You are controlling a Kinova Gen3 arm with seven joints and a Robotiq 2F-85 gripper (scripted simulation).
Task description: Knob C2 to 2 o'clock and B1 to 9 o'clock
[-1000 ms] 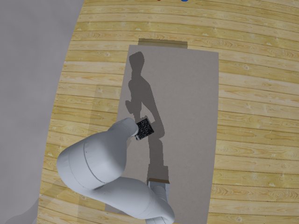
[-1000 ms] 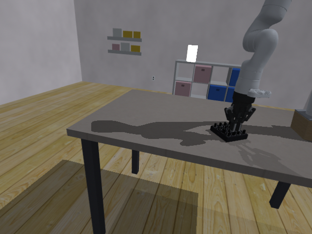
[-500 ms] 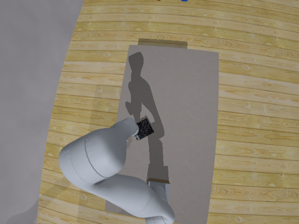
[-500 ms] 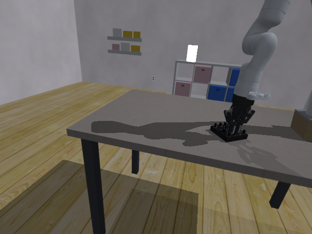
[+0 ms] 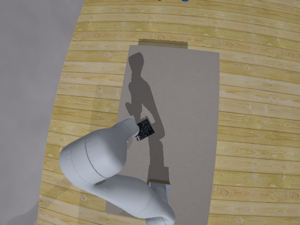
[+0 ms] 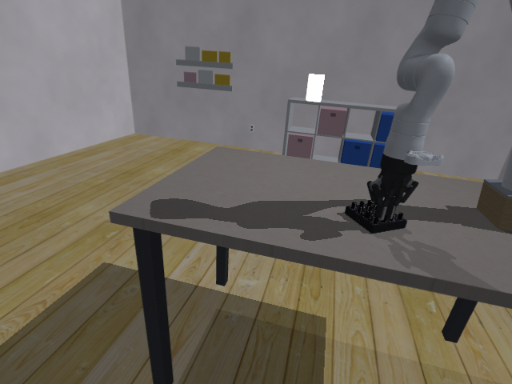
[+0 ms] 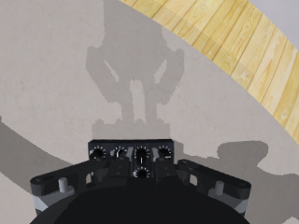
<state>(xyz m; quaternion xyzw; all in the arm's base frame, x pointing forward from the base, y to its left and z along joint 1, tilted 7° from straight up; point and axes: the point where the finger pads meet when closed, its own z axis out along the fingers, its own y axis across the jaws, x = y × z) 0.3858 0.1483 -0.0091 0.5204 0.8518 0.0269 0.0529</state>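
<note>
Across the wooden plank floor (image 5: 254,96) (image 6: 264,314) (image 7: 224,37) stands a grey-topped table (image 5: 189,96) (image 6: 248,178) (image 7: 47,84) with dark legs, the arm's long shadow lying over its top. The pale grey arm (image 5: 106,154) (image 6: 430,78) reaches over it, hiding part of the table top in the top view; in the exterior view its upper end runs out of the picture. Against the back wall is a white cube shelf unit (image 6: 316,102) with pink and blue bins, partly covered by the arm, and a glowing white lamp (image 6: 314,87) on top. Two grey wall shelves (image 6: 204,64) carry small grey, yellow and pink boxes. Near the table's end, a wooden block (image 6: 496,204) under the arm's base is cut off by the exterior view's edge.

The black gripper (image 6: 388,213) (image 7: 142,155) points down, its fingers set fairly narrow among the knobs; whether they grip one cannot be told. Smallest of these, the black knob box (image 5: 146,128) (image 6: 374,226) (image 7: 131,141) stands on the table beneath the gripper. Its nearer rows in the wrist view are mostly covered by the gripper body, and the printed names are too small to read. At the top view's upper edge, a red and a blue object (image 5: 184,0) are cropped to slivers.
</note>
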